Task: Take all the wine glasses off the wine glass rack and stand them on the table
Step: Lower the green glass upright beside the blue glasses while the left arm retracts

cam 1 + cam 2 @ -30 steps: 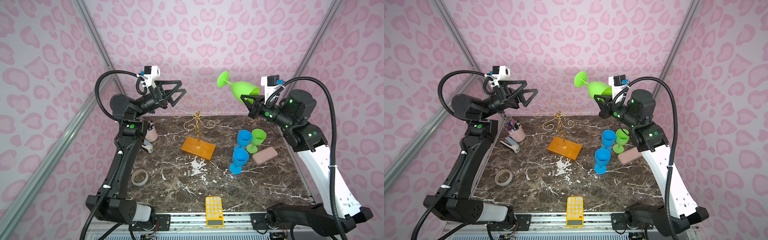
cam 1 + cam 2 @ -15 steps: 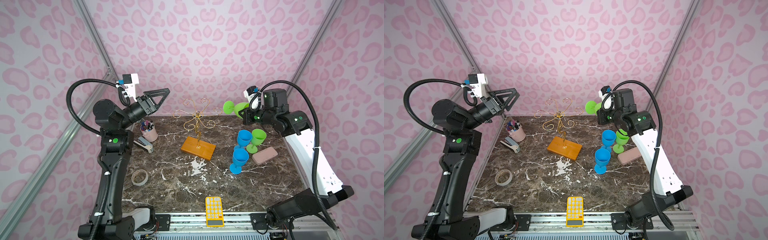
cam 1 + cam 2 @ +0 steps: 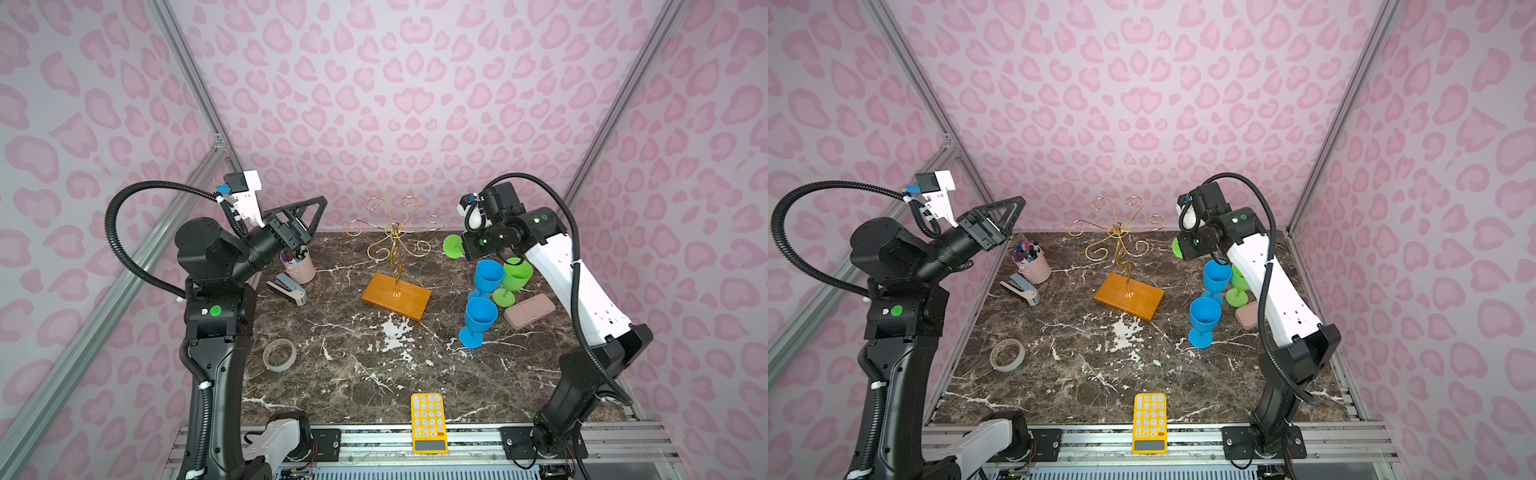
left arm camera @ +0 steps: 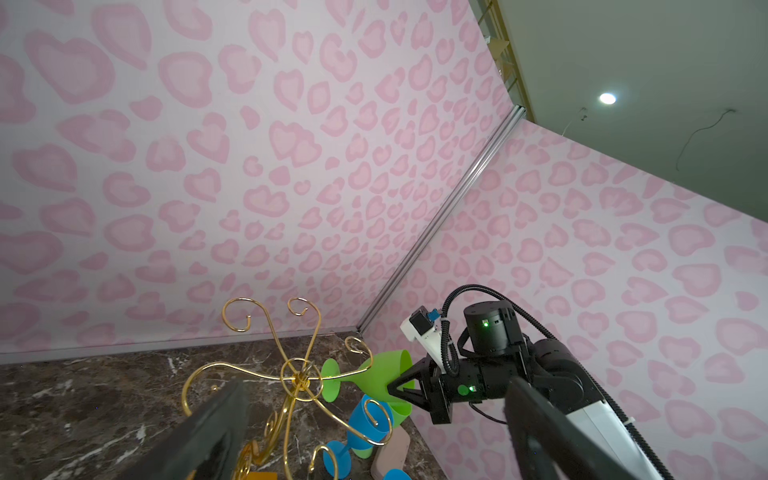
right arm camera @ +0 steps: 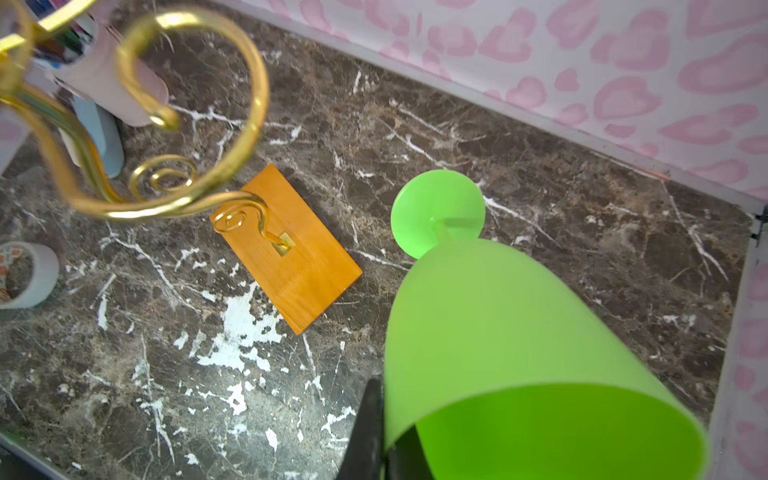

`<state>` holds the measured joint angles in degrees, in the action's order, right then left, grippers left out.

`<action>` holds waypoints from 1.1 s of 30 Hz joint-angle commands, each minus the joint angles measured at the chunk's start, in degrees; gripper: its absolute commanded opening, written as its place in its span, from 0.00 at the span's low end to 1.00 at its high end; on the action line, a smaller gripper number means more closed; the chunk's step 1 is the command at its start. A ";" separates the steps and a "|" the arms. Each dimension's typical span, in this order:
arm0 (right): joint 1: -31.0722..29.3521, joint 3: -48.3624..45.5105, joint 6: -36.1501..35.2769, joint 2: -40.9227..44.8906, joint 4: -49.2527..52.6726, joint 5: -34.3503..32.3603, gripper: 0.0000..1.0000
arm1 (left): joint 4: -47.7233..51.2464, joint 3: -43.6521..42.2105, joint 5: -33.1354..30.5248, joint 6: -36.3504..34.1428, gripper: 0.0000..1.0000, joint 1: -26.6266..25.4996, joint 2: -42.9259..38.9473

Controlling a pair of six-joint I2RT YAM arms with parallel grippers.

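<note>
Right arm stretches low over the worktop (image 3: pixel 374 374), right claw (image 4: pixel 395 388) pinching the rim of the glass (image 5: pixel 498 324), tipped sideways beside the rack (image 3: pixel 395 297), off its hooks; left arm raised, left claw (image 3: pixel 319 210) spread, empty.

Wine glass rack (image 3: pixel 395 291) is shiny metal wire

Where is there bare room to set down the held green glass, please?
Widest bare patch: between the wooden base, tape roll and calculator. Crowded: the right side around the blue glasses and pink case, and back left by the pen cup and stapler.
</note>
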<state>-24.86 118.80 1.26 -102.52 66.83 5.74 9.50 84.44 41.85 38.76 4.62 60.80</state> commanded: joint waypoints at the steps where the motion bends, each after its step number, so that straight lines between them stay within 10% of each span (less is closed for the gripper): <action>1: -0.51 1.36 -1.13 -3.08 3.88 -2.61 0.00 | 5.92 0.37 -6.44 -7.77 0.97 0.13 -1.34; 25: -1.60 13.46 -4.60 -23.76 16.27 -1.74 0.00 | 12.78 -3.14 -19.20 -17.48 0.97 0.12 -5.82; 33: -1.60 16.34 -4.86 -23.67 15.88 0.15 0.14 | 13.09 -3.41 -19.81 -18.11 0.97 0.12 -6.03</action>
<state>-26.37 134.47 -3.22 -126.04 82.17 4.67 22.70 81.23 22.50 21.43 4.71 55.00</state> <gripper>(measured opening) 0.137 0.974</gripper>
